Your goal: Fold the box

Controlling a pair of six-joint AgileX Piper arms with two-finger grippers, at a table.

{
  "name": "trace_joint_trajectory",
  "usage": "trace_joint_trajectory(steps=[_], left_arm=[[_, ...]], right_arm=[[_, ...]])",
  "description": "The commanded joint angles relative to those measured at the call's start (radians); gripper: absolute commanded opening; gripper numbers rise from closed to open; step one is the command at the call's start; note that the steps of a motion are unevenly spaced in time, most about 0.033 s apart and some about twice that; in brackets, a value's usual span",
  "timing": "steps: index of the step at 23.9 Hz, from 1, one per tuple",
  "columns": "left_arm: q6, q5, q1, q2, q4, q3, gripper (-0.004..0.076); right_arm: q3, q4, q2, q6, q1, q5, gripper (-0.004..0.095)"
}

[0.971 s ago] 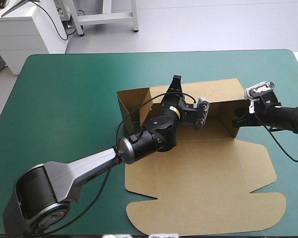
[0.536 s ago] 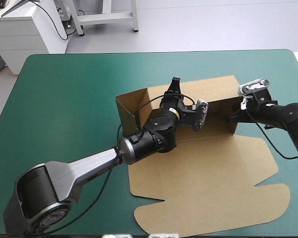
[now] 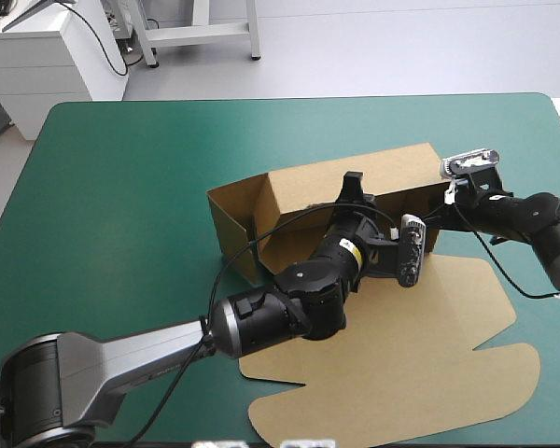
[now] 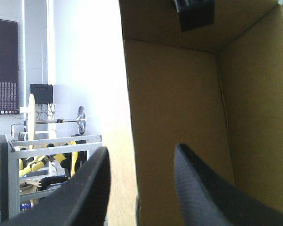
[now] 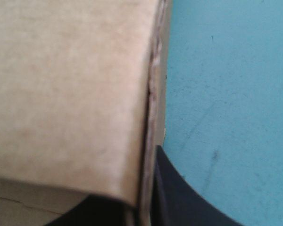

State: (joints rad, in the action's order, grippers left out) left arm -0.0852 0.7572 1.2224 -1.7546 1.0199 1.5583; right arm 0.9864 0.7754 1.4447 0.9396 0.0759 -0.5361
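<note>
One brown box [image 3: 383, 373] and two claws share the teal-green counter [image 3: 121, 187]. Nearest, the box's flat lid panel spreads out, its scalloped edge close to the counter's near edge. Behind the panel the box's walls stand raised. The left claw [image 3: 354, 179] sits astride the box's far wall, its black fingers [image 4: 85, 188] well parted with the board's edge between them. The right claw [image 3: 445, 196] is all but closed on a wall at the box's right end, the board nipped between its fingers [image 5: 172, 188]. Bare cover lies wide to the box's left and beyond its far wall.
</note>
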Motion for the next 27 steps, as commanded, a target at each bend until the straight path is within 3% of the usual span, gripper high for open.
trace_joint_trajectory(steps=[1,3,5,10,19,22,27], left_arm=[[0.017,0.063,0.049,0.076,0.030,0.022,0.0309],[0.017,0.096,0.074,0.099,0.033,0.022,0.0239],[0.017,0.098,0.074,0.149,0.055,0.022,-0.0003],[0.017,0.156,0.041,0.262,0.140,0.022,-0.0008],[0.151,0.112,-0.391,0.413,0.007,0.022,-0.0008],[0.141,0.114,-0.538,0.438,-0.126,0.022,-0.0008],[0.141,0.114,-0.761,0.457,-0.323,0.022,-0.0008]], right_arm=[[0.027,0.020,-0.027,-0.044,-0.005,-0.033,0.0001],[0.027,0.020,-0.027,-0.056,-0.005,-0.033,0.0001],[0.027,0.020,-0.027,-0.069,-0.005,-0.038,0.0001],[0.027,0.020,-0.029,-0.104,-0.005,-0.067,0.0001],[0.027,0.008,-0.118,-0.180,-0.005,-0.146,0.0002],[0.027,-0.067,-0.152,-0.240,-0.037,-0.165,0.0002],[0.028,-0.260,-0.201,-0.481,-0.154,-0.176,0.0003]])
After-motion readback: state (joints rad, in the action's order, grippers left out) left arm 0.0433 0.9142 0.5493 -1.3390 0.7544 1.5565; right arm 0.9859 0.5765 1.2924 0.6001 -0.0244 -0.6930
